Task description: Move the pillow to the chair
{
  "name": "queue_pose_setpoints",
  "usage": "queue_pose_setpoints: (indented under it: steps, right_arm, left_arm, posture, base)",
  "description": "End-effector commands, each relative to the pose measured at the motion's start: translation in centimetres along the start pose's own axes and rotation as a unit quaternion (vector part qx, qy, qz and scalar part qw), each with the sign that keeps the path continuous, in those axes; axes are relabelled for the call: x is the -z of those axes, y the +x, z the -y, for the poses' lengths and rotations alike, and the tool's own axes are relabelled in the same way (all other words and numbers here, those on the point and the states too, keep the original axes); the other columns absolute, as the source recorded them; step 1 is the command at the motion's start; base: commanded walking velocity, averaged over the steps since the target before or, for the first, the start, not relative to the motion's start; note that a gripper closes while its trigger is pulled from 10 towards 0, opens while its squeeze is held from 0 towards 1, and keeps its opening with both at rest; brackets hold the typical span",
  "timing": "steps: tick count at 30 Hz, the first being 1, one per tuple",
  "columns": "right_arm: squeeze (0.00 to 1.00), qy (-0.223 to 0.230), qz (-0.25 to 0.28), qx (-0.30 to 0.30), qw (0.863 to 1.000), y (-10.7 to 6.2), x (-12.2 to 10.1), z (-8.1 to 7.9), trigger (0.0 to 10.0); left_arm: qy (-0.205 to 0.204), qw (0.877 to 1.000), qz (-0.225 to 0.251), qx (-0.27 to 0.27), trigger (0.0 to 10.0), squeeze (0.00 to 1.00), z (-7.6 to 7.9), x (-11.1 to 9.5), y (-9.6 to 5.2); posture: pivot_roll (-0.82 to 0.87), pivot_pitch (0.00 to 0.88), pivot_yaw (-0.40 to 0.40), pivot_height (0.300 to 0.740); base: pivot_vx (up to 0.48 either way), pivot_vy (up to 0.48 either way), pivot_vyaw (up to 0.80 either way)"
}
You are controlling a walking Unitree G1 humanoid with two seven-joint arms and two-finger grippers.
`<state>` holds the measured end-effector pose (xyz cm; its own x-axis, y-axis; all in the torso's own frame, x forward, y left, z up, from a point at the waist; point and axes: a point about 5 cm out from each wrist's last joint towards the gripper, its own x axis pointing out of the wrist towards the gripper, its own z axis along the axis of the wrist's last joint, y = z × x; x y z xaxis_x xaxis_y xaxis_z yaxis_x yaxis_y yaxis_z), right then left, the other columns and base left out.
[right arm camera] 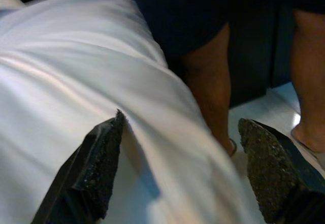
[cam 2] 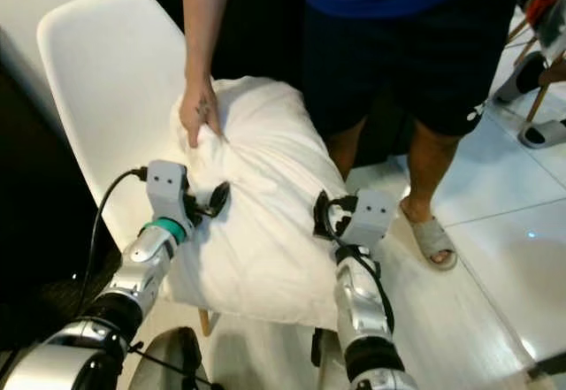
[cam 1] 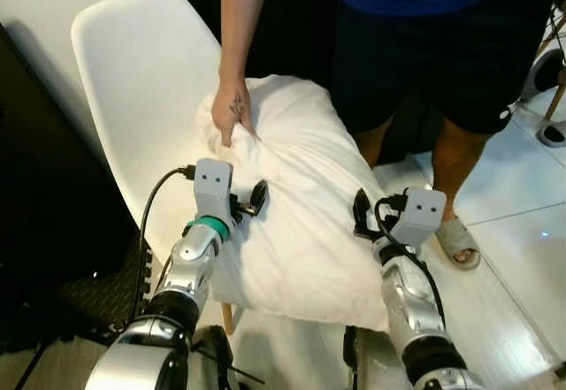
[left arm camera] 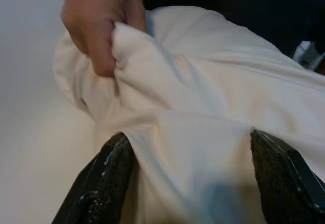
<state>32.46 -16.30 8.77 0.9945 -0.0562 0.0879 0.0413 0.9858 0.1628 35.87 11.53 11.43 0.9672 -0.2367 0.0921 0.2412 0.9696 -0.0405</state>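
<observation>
Two grippers of mine are at a white pillow (cam 1: 301, 222) that lies across the seat of a white chair (cam 1: 141, 80), its near end hanging off the seat's front edge toward me. My left gripper (cam 1: 250, 200) sits at the pillow's left side, and its wrist view shows the black fingers (left arm camera: 109, 178) spread wide with a fold of fabric bulging between them, not pinched. My right gripper (cam 1: 363, 217) is at the pillow's right edge; its fingers (right arm camera: 99, 165) are also spread apart, one resting on the cloth and the other out over the tiled floor (cam 1: 522, 248), holding nothing.

A person stands close beside the chair, on its right, one hand (cam 1: 232, 111) bunching the far left part of the pillow, a sandalled foot (cam 1: 455, 240) just beside my right arm.

I judge the pillow is already on the chair, so little is left but to let go and back off. Risks from here: the overhanging end could slide off the seat if I drag the cloth while withdrawing, since the soft fabric could catch on my rough finger pads. Shutting my left fingers could tug against the person's grip. Swinging my right arm outward could strike the person's leg.
</observation>
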Motion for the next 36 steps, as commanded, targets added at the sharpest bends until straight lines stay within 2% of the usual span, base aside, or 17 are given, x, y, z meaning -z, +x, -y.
queue_pose_setpoints:
  steps: [1, 3, 4, 6, 7, 8, 12, 14, 15, 19, 23, 27, 30, 34, 36]
  right_arm:
    - [1.0, -0.008, -0.007, -0.021, 1.0, -0.4, 0.3, -0.7, 10.0]
    - [1.0, -0.055, 0.015, -0.049, 0.997, -0.7, -0.3, -1.5, 10.0]
    - [0.0, -0.068, 0.023, -0.064, 0.995, -0.9, -0.5, -1.9, 10.0]
    - [0.0, -0.076, 0.029, -0.073, 0.994, -1.1, -0.7, -2.1, 10.0]
    - [0.0, -0.081, 0.032, -0.079, 0.993, -1.2, -0.8, -2.2, 10.0]
    - [0.0, -0.085, 0.031, -0.081, 0.993, -1.3, -0.9, -2.2, 10.0]
    - [0.0, -0.085, 0.027, -0.072, 0.993, -1.5, -0.9, -2.0, 10.0]
    - [0.0, -0.073, 0.031, -0.065, 0.995, -1.7, -1.3, -1.5, 10.0]
    - [0.0, -0.073, 0.031, -0.065, 0.995, -1.7, -1.3, -1.5, 10.0]
    - [0.0, -0.067, 0.049, -0.064, 0.994, -2.4, -2.3, -1.2, 10.0]
    - [0.0, -0.065, 0.066, -0.054, 0.994, -2.7, -3.1, -1.1, 10.0]
    - [0.0, -0.069, 0.081, -0.016, 0.994, -2.7, -3.9, -0.2, 10.0]
    - [0.0, -0.076, 0.086, -0.02, 0.993, -2.6, -4.1, -0.2, 10.0]
    - [0.0, -0.088, 0.092, -0.048, 0.991, -2.6, -4.4, -1.0, 10.0]
    - [0.0, -0.095, 0.1, -0.07, 0.988, -2.6, -4.8, -1.9, 10.0]
  left_arm:
    - [-0.01, 1.0, 0.001, -0.007, 10.0, 1.0, -0.5, 0.1, -0.3]
    - [-0.032, 0.999, 0.009, 0.0, 10.0, 1.0, -0.4, 0.0, -0.7]
    - [-0.042, 0.999, 0.015, 0.005, 10.0, 1.0, -0.1, -0.1, -0.9]
    - [-0.045, 0.999, 0.021, 0.011, 10.0, 1.0, 0.2, -0.2, -1.2]
    - [-0.045, 0.999, 0.027, 0.015, 10.0, 0.76, 0.5, -0.3, -1.5]
    - [-0.046, 0.998, 0.034, 0.017, 10.0, 0.01, 0.7, -0.4, -1.8]
    - [-0.052, 0.997, 0.047, 0.023, 10.0, 0.0, 1.1, -0.7, -2.3]
    - [-0.064, 0.995, 0.069, 0.019, 10.0, 0.0, 1.1, -1.6, -3.3]
    - [-0.064, 0.995, 0.069, 0.019, 10.0, 0.0, 1.1, -1.6, -3.3]
    - [-0.066, 0.994, 0.083, 0.004, 10.0, 0.0, 0.3, -2.5, -4.9]
    - [-0.07, 0.994, 0.081, -0.016, 10.0, 0.0, -0.5, -2.7, -5.4]
    - [-0.061, 0.995, 0.075, -0.041, 10.0, 0.0, -1.4, -2.8, -5.6]
    - [-0.06, 0.994, 0.076, -0.051, 10.0, 0.0, -1.5, -3.1, -5.4]
    - [-0.057, 0.993, 0.086, -0.06, 10.0, 0.0, -1.3, -3.7, -5.3]
    - [-0.05, 0.992, 0.095, -0.064, 10.0, 0.0, -1.0, -4.2, -5.0]
  posture:
    - [-0.05, 0.002, 0.117, 0.582]
    - [-0.05, 0.001, 0.109, 0.582]
    - [-0.05, 0.0, 0.095, 0.582]
    - [-0.05, 0.0, 0.091, 0.582]
    - [-0.04, 0.0, 0.076, 0.582]
    - [-0.04, 0.0, 0.072, 0.582]
    - [-0.04, 0.0, 0.059, 0.582]
    - [-0.03, 0.0, 0.041, 0.582]
    - [-0.03, 0.0, 0.041, 0.582]
    - [-0.02, 0.0, 0.041, 0.582]
    - [-0.02, 0.0, 0.041, 0.582]
    - [-0.03, 0.0, 0.038, 0.582]
    - [-0.03, 0.0, 0.036, 0.582]
    - [-0.03, 0.0, 0.03, 0.582]
    - [-0.02, 0.0, 0.026, 0.582]
  base:
    - [0.0, 0.0, 0.0]
    - [0.0, 0.0, 0.0]
    - [0.0, 0.0, 0.0]
    - [0.0, 0.0, 0.0]
    - [0.0, 0.0, 0.0]
    - [0.0, 0.0, 0.0]
    - [0.0, 0.0, 0.0]
    - [0.0, 0.0, 0.0]
    - [0.0, 0.0, 0.0]
    - [0.0, 0.0, 0.0]
    - [0.0, 0.0, 0.0]
    - [0.0, 0.0, 0.0]
    - [0.0, 0.0, 0.0]
    - [0.0, 0.0, 0.0]
    - [0.0, 0.0, 0.0]
